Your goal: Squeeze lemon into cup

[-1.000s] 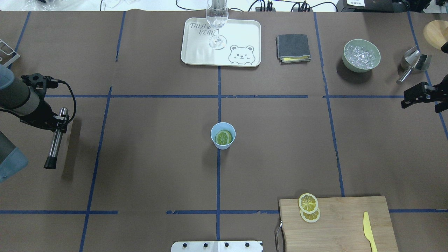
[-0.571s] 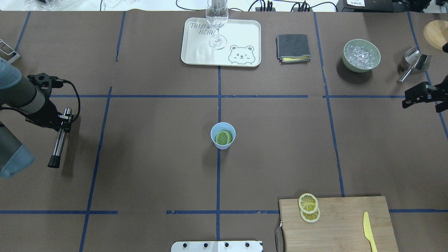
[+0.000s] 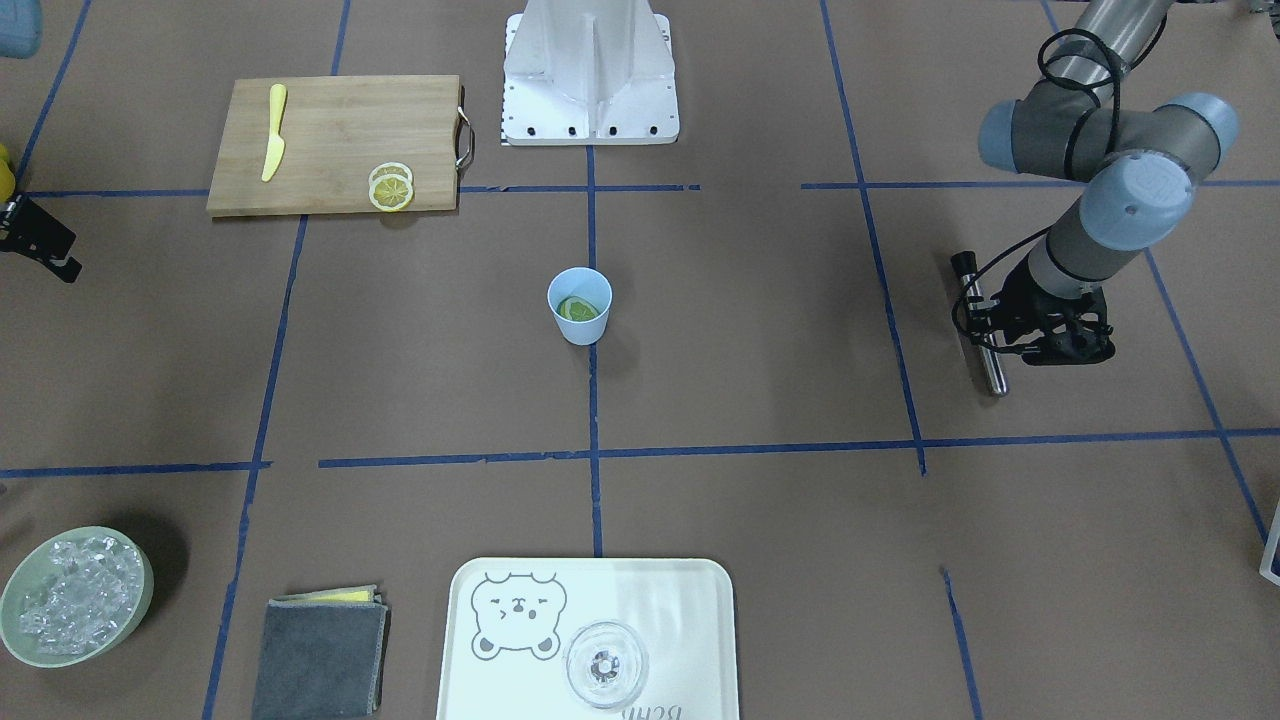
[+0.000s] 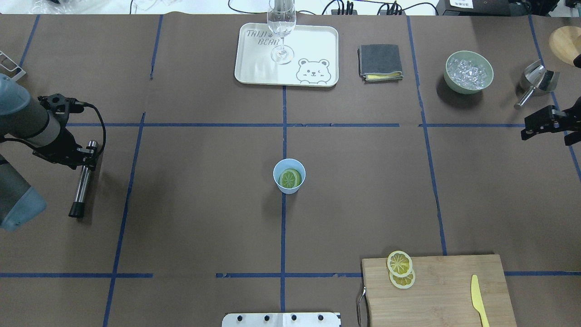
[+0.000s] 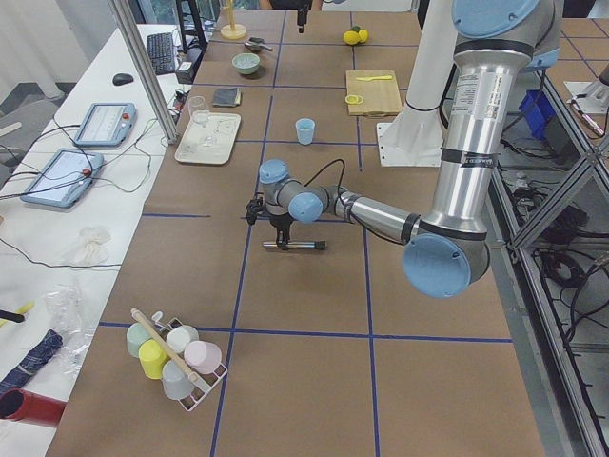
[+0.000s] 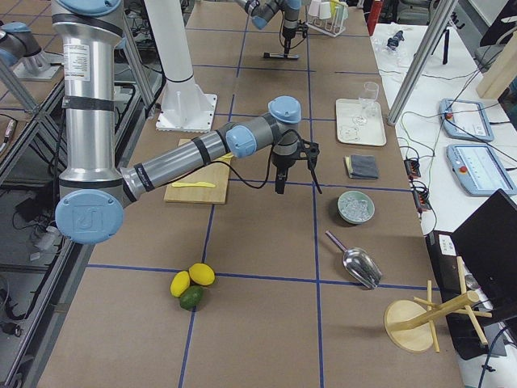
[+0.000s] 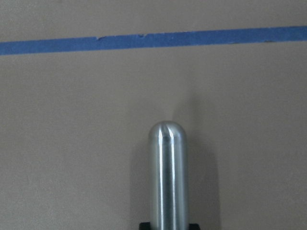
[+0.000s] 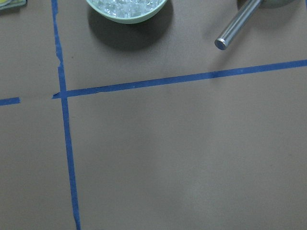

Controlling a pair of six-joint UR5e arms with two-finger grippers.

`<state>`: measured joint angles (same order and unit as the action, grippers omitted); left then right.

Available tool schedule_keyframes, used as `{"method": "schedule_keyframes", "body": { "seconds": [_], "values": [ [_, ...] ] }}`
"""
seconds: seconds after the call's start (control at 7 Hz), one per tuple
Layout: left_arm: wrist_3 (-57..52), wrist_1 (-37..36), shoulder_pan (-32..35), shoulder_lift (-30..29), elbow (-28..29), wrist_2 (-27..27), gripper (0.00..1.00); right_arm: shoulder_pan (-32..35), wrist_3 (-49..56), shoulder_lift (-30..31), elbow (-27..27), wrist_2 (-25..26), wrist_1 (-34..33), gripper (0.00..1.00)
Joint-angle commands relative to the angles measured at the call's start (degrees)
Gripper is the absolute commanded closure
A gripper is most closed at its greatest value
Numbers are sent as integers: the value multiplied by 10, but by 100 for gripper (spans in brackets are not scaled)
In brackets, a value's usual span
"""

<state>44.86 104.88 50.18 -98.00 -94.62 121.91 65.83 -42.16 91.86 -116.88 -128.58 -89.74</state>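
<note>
lemon [image 4: 290,178]: you'll find one slice lying inside the cup, below its rim.
cup [image 4: 289,190]: light blue and upright at the middle of the table [image 4: 204,204], well apart from both arms.
left gripper [image 4: 84,156]: out at the left side, opening to let go of the far end of a metal rod [image 4: 80,186]. the rod's black-capped end points to the near side. it sits low at the paper, and you cannot tell whether it touches.
right gripper [image 4: 526,129]: at the right edge, near the scoop [image 4: 538,79]. it stands wide open.
spare slices [image 4: 401,269]: two, overlapping on the far-left corner of the cutting board [image 4: 445,290] at the near right. a yellow knife [image 4: 477,299] lies on the board's right part.
far side: you see a tray [image 4: 258,63] with a stemmed glass [image 4: 281,22] standing on it. a folded grey cloth [image 4: 380,61] lies to its right, and a green bowl of ice [image 4: 467,91] stands further right.
</note>
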Motion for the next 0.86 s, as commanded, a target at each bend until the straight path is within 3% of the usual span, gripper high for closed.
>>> {"method": "schedule_keyframes", "body": {
  "seconds": [0.0, 0.14, 0.43, 0.71],
  "values": [
    [-34, 2, 24, 9, -37, 4, 0, 5, 2, 0, 0, 0, 0, 0],
    [-105, -6, 100, 17, -63, 10, 0, 25, 21, 1, 4, -3, -1, 0],
    [-303, -7, 259, 73, -63, 94, 0, 95, 150, 6, 44, -21, -7, 0],
    [-403, -59, 340, 97, -57, 97, 0, 147, 243, 17, 92, -34, -9, 0]
  ]
}}
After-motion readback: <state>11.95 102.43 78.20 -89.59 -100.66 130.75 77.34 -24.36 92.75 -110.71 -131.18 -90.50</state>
